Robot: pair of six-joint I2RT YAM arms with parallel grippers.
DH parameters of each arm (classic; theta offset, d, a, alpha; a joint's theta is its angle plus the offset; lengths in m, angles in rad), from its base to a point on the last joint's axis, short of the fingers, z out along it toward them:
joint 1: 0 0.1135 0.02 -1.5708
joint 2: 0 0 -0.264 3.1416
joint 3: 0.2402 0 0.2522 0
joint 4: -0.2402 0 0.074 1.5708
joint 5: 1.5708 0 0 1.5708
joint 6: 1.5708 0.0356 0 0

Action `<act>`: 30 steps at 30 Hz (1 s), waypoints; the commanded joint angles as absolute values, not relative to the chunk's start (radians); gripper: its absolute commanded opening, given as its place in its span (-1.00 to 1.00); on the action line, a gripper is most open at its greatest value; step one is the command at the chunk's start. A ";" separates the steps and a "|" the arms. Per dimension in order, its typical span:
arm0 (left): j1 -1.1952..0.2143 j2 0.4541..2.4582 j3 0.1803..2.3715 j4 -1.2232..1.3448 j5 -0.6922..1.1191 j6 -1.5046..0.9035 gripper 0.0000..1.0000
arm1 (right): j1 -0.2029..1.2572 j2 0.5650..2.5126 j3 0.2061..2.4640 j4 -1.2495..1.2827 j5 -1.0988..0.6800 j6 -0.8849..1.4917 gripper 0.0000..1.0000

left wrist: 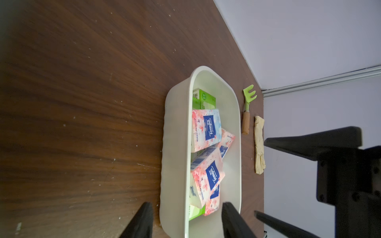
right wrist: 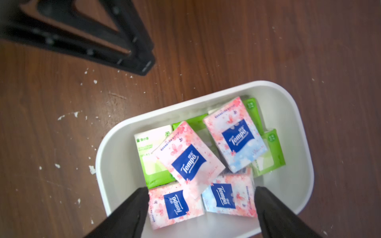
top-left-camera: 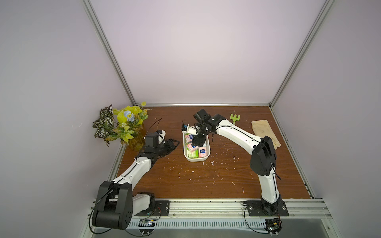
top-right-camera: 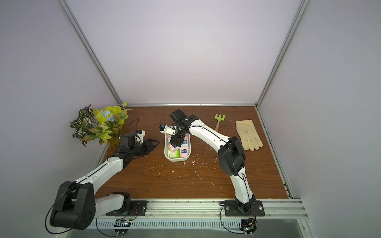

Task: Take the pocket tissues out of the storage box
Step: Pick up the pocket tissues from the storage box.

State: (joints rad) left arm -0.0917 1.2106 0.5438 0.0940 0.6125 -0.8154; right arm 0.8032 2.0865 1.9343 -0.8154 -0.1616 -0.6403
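Pocket tissues (right wrist: 189,162), small flat rectangular packets, some pink-white with a dark blue label and some light green and white, all lie inside the white shallow rectangular plastic storage box (top-left-camera: 195,161) with rounded corners; none is seen out on the brown wood-grain table (top-left-camera: 206,181). In both top views the box stands mid-table with its long axis running from the robot's side toward the back wall. The right end effector (right wrist: 202,195) hangs directly over the box interior, pointing down into it, released, its fingers spread wide. Two pink packets lie flat side by side below those fingers. A third pink packet lies tilted across both, and the green ones are mostly underneath. Each finger is still well above the packets; neither touches one. The left end effector (left wrist: 186,206) sits beside the box's left long side, near the wall but apart from it, fingers parted and empty. Finding: the right arm is the nearer and is placed for the pick. Its closing line spans two packets at once, so the grasp is judged likely to squeeze both together or buckle them unless it is re-centred on one.
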 commanded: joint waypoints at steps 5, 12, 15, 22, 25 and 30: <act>-0.098 1.196 0.511 0.087 0.596 -0.818 0.01 | 0.825 2.110 1.994 -0.876 -0.203 -0.991 0.74; -0.098 1.201 0.514 0.080 0.585 -0.808 0.01 | 0.826 2.166 2.040 -0.896 -0.216 -1.023 0.68; -0.097 1.205 0.514 0.077 0.587 -0.806 0.01 | 0.828 2.197 2.069 -0.916 -0.214 -1.020 0.62; -0.091 1.206 0.511 0.074 0.586 -0.801 0.01 | 0.827 2.223 2.066 -0.930 -0.219 -1.016 0.57; -0.090 1.208 0.511 0.077 0.586 -0.803 0.01 | 0.826 2.224 2.046 -0.930 -0.234 -1.015 0.59; -0.089 1.209 0.508 0.080 0.588 -0.805 0.02 | 0.825 2.252 2.053 -0.925 -0.190 -1.012 0.63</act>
